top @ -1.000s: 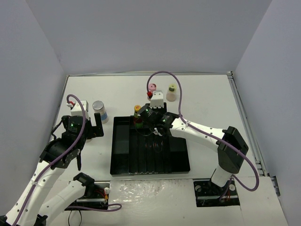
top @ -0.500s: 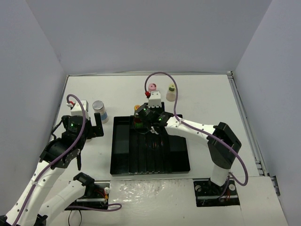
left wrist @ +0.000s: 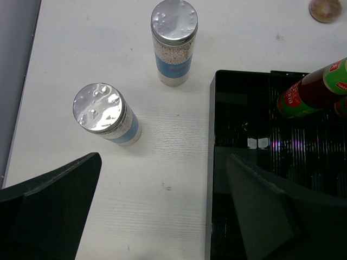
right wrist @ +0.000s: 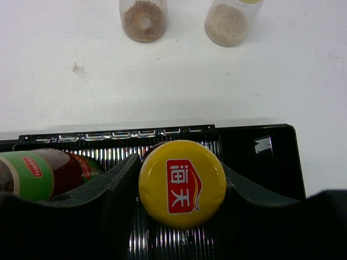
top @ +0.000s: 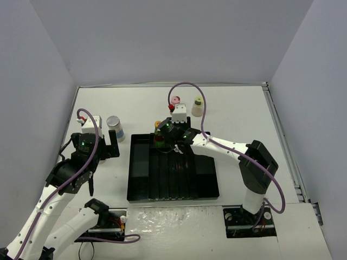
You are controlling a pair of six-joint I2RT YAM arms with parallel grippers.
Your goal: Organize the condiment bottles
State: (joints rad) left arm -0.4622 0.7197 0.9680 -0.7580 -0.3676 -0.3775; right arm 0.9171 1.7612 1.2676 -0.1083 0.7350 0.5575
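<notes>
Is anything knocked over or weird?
No, probably not: a green-necked bottle stands upright in the tray, right beside the upright bottle that the right hand grips.

Lighting bright, even, from overhead. Worktop (top: 244,114) near overexposed; shadows short, soft. Specular glare on shaker lids (left wrist: 99,107) and glossy tray (left wrist: 255,142) floor. Gripper fingers (left wrist: 49,216) dark, out of focus toward 6 o'clock in both wrist views.

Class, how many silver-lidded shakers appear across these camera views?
2. Both stand on the white table, left of the black tray: the farther shaker and the nearer shaker. The overhead view shows only one.
</notes>
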